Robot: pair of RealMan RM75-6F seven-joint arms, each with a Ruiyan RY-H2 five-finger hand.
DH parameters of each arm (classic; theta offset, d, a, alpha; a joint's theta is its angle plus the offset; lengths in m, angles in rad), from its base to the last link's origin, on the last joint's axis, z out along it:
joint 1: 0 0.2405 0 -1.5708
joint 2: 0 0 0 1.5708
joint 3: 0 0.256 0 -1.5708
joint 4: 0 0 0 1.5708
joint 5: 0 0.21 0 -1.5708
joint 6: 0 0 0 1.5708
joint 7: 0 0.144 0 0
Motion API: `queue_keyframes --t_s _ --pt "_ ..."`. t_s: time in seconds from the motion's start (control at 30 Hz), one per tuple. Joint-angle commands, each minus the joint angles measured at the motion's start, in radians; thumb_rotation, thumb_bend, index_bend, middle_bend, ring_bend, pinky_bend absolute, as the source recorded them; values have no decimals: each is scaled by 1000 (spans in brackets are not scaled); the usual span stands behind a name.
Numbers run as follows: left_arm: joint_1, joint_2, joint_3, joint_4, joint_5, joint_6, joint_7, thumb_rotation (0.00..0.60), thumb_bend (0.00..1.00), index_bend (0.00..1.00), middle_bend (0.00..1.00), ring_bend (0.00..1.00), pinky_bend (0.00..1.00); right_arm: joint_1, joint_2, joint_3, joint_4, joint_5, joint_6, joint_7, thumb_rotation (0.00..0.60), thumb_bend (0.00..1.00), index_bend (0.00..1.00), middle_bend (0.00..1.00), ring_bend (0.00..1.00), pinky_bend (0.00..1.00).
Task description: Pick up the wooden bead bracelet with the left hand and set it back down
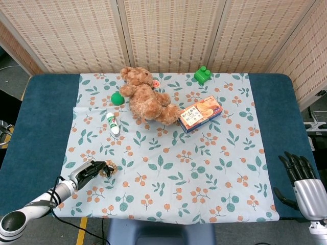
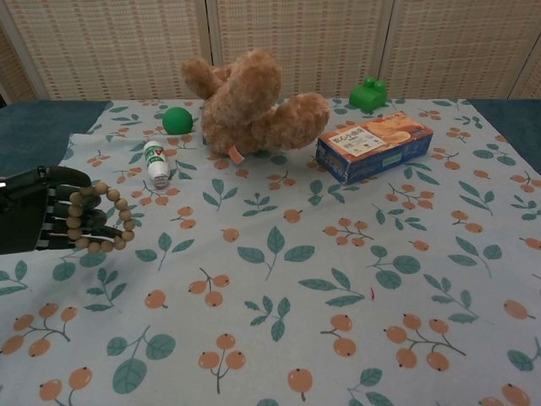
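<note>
Left hand (image 2: 38,222) fingers (image 2: 59,222) hold bead bracelet (image 2: 101,217), loop upright, facing right

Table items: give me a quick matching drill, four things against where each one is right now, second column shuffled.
1. bracelet
2. green ball
3. biscuit box
4. white bottle

A. right of the teddy bear
B. lying in front of the ball
C. held in the left hand
D. left of the bear, at the back

Pairs: 1-C, 2-D, 3-A, 4-B
</note>
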Motion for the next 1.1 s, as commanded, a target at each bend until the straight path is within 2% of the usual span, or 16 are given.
queue_keyframes --t_s 0.03,0.07,0.17,0.33,0.5,0.67,1.1 --pt "7 -5 -11 -3 -3 -12 -2 318 886 609 580 245 0 -2 0 1 0 0 3 1 551 238 0 0 0 0" --pt "10 -9 -20 -7 0 -24 5 296 917 599 574 244 0 -3 1 1 0 0 6 2 552 238 0 0 0 0" --pt "30 -28 -52 -2 8 -68 40 305 969 576 554 234 0 -4 2 2 1 1 9 6 551 238 0 0 0 0" --pt "47 -50 -79 17 3 -109 79 395 1000 560 531 221 0 -5 3 3 2 0 13 10 551 238 0 0 0 0" --pt "56 -63 -100 30 -11 -145 109 445 1000 559 527 216 0 -7 4 4 3 1 15 13 550 238 0 0 0 0" --pt "62 -71 -111 40 -23 -168 138 553 1000 560 524 211 0 -8 3 3 3 -1 16 12 551 238 0 0 0 0" --pt "69 -84 -127 60 -59 -212 186 600 1000 558 523 210 0 -9 4 4 1 -1 18 11 551 238 0 0 0 0"
